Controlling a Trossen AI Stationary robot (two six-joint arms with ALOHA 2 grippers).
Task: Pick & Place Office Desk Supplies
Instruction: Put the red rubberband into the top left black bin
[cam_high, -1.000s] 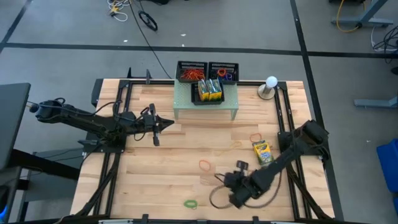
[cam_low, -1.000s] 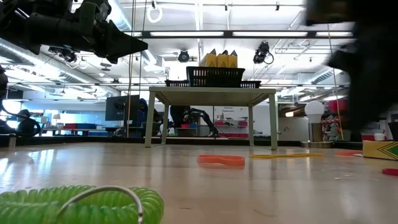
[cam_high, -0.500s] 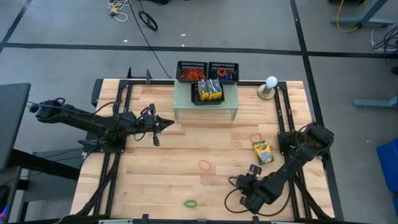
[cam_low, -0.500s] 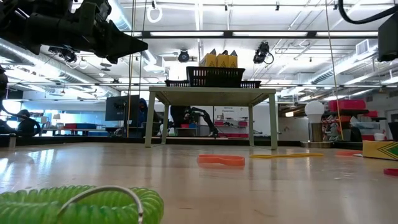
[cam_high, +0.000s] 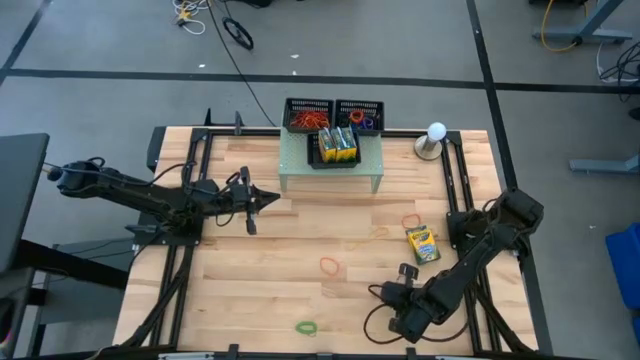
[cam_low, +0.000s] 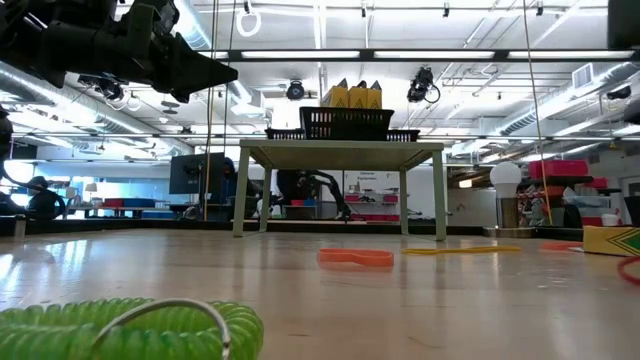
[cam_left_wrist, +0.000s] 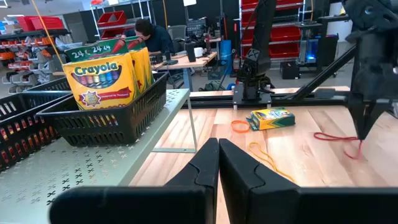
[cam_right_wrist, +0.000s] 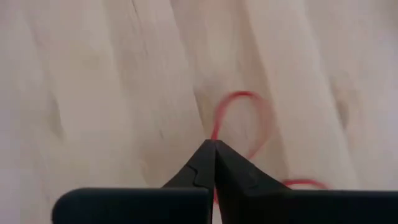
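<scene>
My right gripper (cam_right_wrist: 214, 148) stands near the table's front right, pointing steeply down, shut on a thin red rubber band (cam_right_wrist: 244, 117) that lies on the wood. It shows as well in the left wrist view, right gripper (cam_left_wrist: 362, 138) with red band (cam_left_wrist: 336, 137). One crayon box (cam_high: 421, 243) lies flat on the table beyond it. More crayon boxes (cam_high: 338, 145) stand in a black mesh tray on the pale green riser (cam_high: 330, 172). My left gripper (cam_high: 272, 198) hangs shut and level at the table's left, touching nothing. My right gripper pinches one strand of the red band (cam_right_wrist: 213, 132) between its two fingertips. The fingers come from above, slanting down. The rest of the loop (cam_left_wrist: 326, 136) lies slack on the table beside the fingers.
An orange band (cam_high: 330, 265), a green band (cam_high: 306, 327), a yellow band (cam_high: 375, 235) and another orange one (cam_high: 411, 220) lie loose on the wood. Two black trays with bands (cam_high: 308, 115) stand at the far edge, a white lamp (cam_high: 435, 135) at far right.
My right gripper has gone toward the table's right and near edges and has left the low view. In the low view the red band at the right edge now arcs up from the wood where it lay flat before.
</scene>
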